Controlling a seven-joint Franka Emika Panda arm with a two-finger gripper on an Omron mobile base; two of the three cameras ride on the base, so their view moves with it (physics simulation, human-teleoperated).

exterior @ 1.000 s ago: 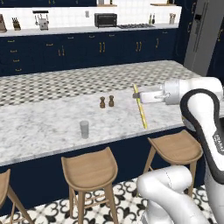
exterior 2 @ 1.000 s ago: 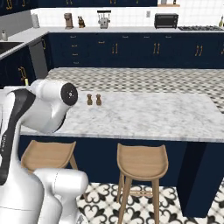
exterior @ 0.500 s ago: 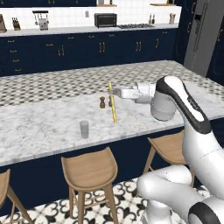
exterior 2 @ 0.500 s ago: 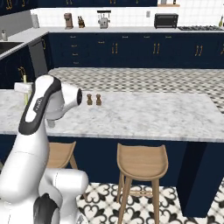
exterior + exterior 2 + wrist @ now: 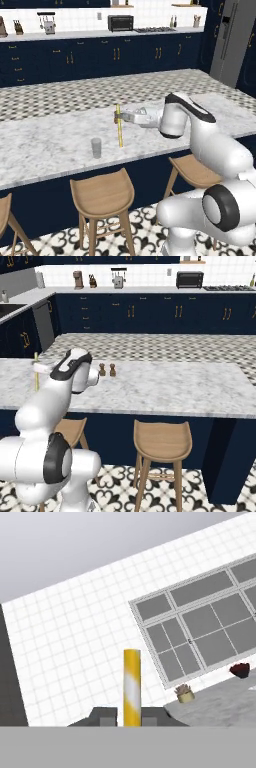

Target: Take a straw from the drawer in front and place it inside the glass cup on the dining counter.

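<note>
Left base view gives you the key relation: the small clear-greyish cylindrical glass cup (image 5: 96,148) stands on the long white-grey veined marble dining counter (image 5: 45,145) at about 8 o'clock from the two-finger gripper (image 5: 118,118), near but apart. Its jaws clench the thin yellow straw (image 5: 119,126), long axis upright, lower end hanging beside the cup, not over its mouth.

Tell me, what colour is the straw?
Yellow with a white stripe; the straw shows best in the hand view.
</note>
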